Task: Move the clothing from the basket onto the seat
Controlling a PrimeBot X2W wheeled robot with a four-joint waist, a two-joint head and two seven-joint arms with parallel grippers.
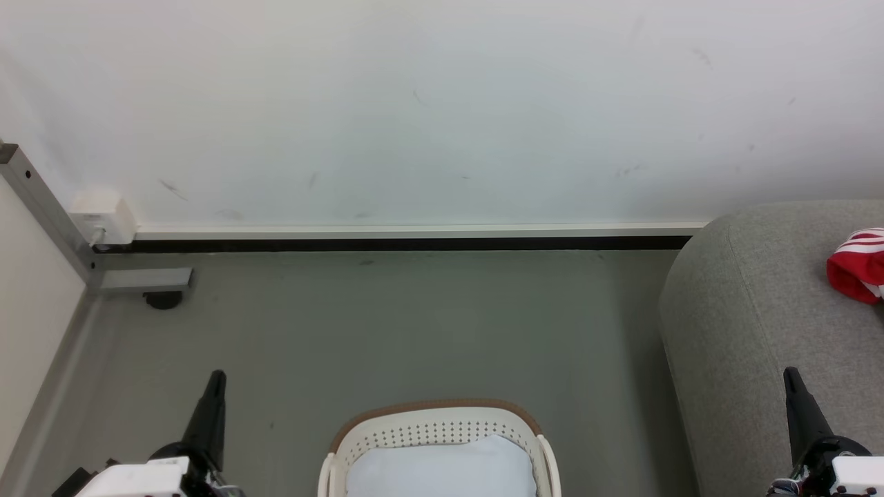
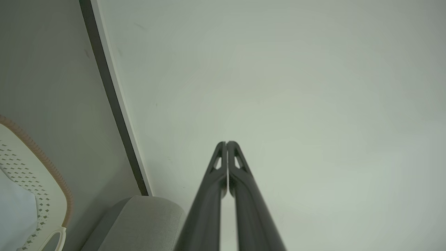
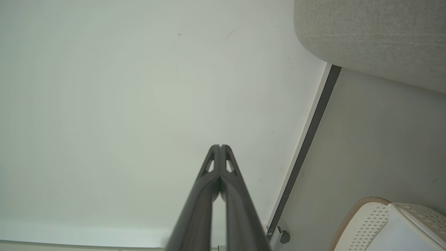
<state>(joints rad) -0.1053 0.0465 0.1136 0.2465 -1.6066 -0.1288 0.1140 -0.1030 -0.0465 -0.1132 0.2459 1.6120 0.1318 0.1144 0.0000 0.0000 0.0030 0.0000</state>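
Both grippers sat low, fingers pressed together and holding nothing: the left gripper (image 1: 217, 378) above bare grey floor (image 1: 414, 324) left of the laundry basket (image 1: 434, 408), the right gripper (image 1: 791, 378) seen against the grey sofa seat (image 1: 746, 310). A red garment (image 1: 856, 266) with white stripes lay on the seat at the picture's right border, well apart from the basket, which held a pale sheet (image 1: 442, 469). Open floor ran from the basket's brown rim to the black skirting (image 1: 414, 244) under the white wall (image 1: 442, 103); a metal frame post (image 1: 48, 214) edged the left side
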